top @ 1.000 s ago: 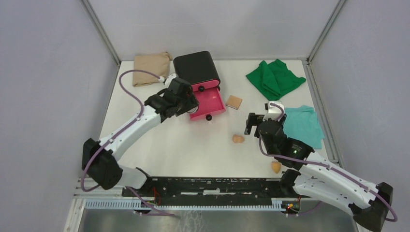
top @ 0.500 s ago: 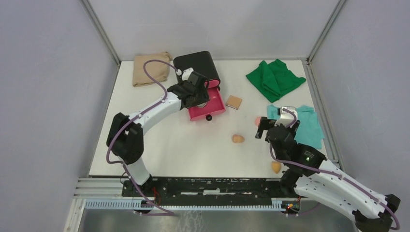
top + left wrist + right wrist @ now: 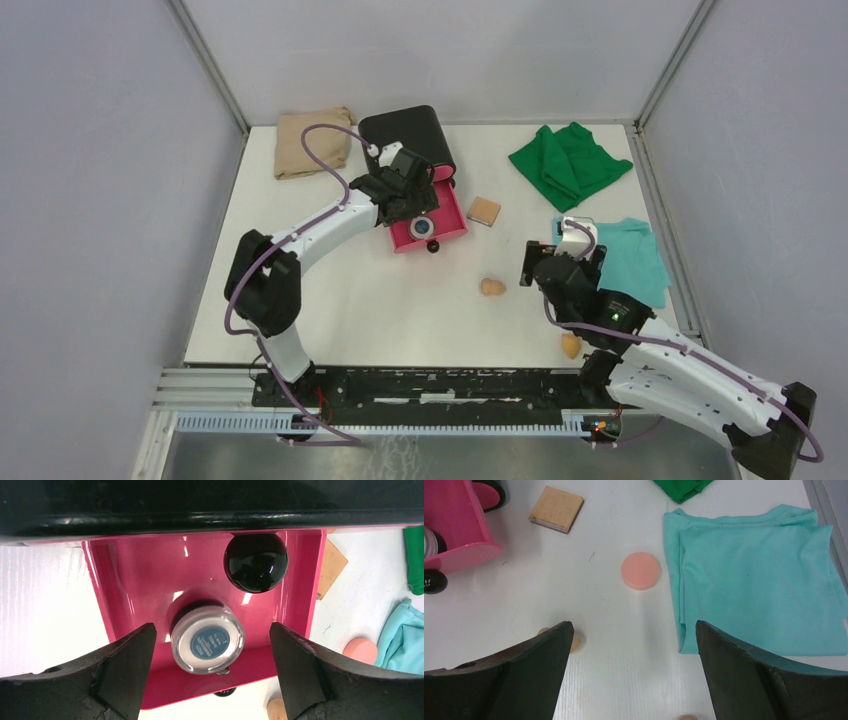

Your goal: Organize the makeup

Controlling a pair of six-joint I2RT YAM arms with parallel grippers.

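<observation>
Over the open pink plastic drawer (image 3: 125,580) of the black box (image 3: 200,500), my left claw (image 3: 212,627) hangs spread wide and empty. The round silvery compact with dark-blue centre (image 3: 207,640) lies in that drawer between my fingers, touching neither. My right claw (image 3: 633,625) is spread empty too, above the white table (image 3: 599,680). From it, the pink round piece (image 3: 640,571) lies at twelve o'clock, the tan square pad (image 3: 556,509) at eleven and the folded teal cloth (image 3: 754,580) at two.
</observation>
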